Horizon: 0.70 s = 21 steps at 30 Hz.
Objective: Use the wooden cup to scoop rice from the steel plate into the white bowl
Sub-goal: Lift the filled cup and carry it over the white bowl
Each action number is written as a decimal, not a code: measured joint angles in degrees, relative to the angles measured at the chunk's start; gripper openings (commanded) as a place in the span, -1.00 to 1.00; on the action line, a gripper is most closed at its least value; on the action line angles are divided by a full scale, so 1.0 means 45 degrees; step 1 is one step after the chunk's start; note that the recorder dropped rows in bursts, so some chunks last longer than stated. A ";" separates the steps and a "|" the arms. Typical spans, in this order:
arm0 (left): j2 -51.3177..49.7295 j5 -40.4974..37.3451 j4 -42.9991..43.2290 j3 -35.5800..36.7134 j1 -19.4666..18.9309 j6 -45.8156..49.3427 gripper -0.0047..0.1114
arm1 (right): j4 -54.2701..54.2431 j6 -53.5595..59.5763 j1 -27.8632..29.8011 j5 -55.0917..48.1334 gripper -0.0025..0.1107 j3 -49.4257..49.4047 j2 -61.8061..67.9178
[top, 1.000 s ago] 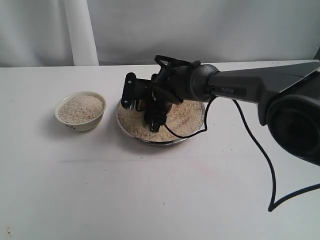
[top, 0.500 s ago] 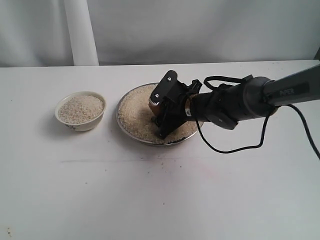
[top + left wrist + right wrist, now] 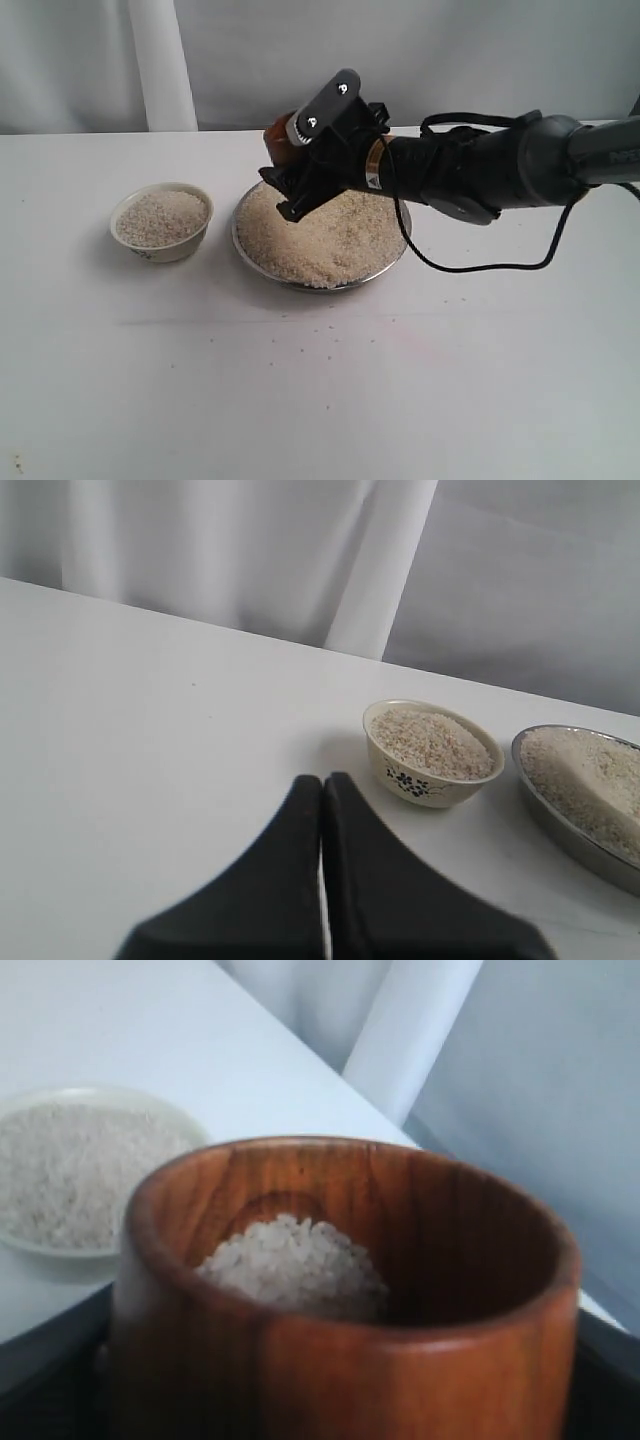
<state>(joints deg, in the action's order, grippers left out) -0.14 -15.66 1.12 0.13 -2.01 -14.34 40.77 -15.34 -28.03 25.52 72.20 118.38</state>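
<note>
My right gripper [image 3: 296,168] is shut on the wooden cup [image 3: 281,132] and holds it in the air above the far left rim of the steel plate [image 3: 300,283]. In the right wrist view the cup [image 3: 340,1360] stands upright with a small heap of rice [image 3: 295,1260] inside. The plate holds a broad heap of rice [image 3: 335,235]. To its left stands the white bowl [image 3: 165,250], nearly full of rice [image 3: 160,217]. My left gripper [image 3: 322,780] is shut with nothing in it. It hovers over bare table short of the bowl [image 3: 420,785] and is out of the exterior view.
A black cable [image 3: 480,266] hangs in a loop below the right arm. Loose grains [image 3: 320,335] speckle the table in front of the plate. A white post [image 3: 160,65] and a pale curtain stand along the table's far edge.
The right gripper has risen out of the rice in the plate, carrying the cup up and toward the plate's far left rim. The left gripper was already shut and has not moved.
</note>
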 measured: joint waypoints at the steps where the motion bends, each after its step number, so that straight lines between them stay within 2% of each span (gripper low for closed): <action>1: 0.0000 0.0000 0.0000 0.0000 0.0000 0.0000 -0.92 | 0.0078 -0.0213 0.0000 0.0026 -0.96 0.0062 -0.0132; 6: 0.0000 0.0000 0.0000 0.0000 0.0000 0.0000 -0.92 | 0.1675 -0.2249 -0.0193 -0.0428 -0.96 0.1195 -0.0402; 10: 0.0000 0.0000 0.0000 0.0000 0.0000 0.0000 -0.92 | 0.3296 -0.3207 -0.1145 -0.3000 -0.96 0.2656 -0.0388; 14: 0.0000 0.0000 0.0000 0.0000 0.0000 0.0000 -0.92 | 0.4115 -0.3236 -0.2365 -0.5259 -0.96 0.4310 -0.0092; 21: 0.0000 0.0000 0.0000 0.0000 0.0000 0.0000 -0.92 | 0.4201 -0.2515 -0.3575 -0.8426 -0.96 0.7571 0.1534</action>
<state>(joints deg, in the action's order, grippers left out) -0.14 -15.66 1.12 0.13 -2.01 -14.34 59.67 -26.66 -44.12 -12.40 106.26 125.29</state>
